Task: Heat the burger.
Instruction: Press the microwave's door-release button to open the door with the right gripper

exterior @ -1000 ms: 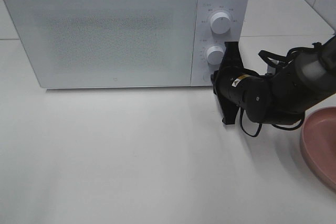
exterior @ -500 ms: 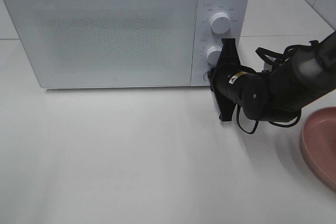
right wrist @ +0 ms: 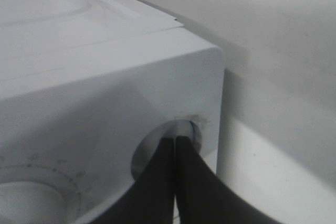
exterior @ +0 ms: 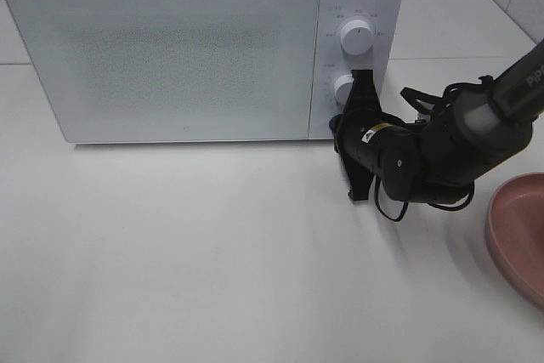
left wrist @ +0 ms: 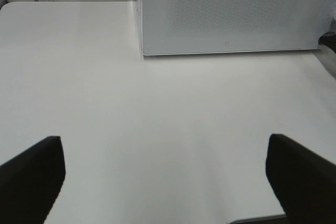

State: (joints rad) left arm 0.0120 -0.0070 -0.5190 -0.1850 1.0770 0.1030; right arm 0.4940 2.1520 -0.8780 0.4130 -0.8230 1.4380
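Note:
The burger is out of view in every frame. A white microwave [exterior: 187, 57] stands at the back of the table with its door closed. My right gripper [exterior: 342, 127] is shut, its fingertips pressed together and touching the round button recess [right wrist: 195, 128] at the bottom of the control panel, below the lower knob [exterior: 342, 87]. The right wrist view shows the shut gripper [right wrist: 176, 140] at that recess. In the left wrist view my left gripper [left wrist: 163, 140] is open and empty above bare table, facing the microwave's [left wrist: 231, 14] door.
A pink plate [exterior: 520, 235] lies at the right edge of the table, empty as far as it shows. The upper knob [exterior: 357, 37] sits above the lower one. White table [exterior: 212, 252] stretches in front of the microwave.
My right gripper has barely moved, staying at the panel's lower corner. The microwave and plate have not moved.

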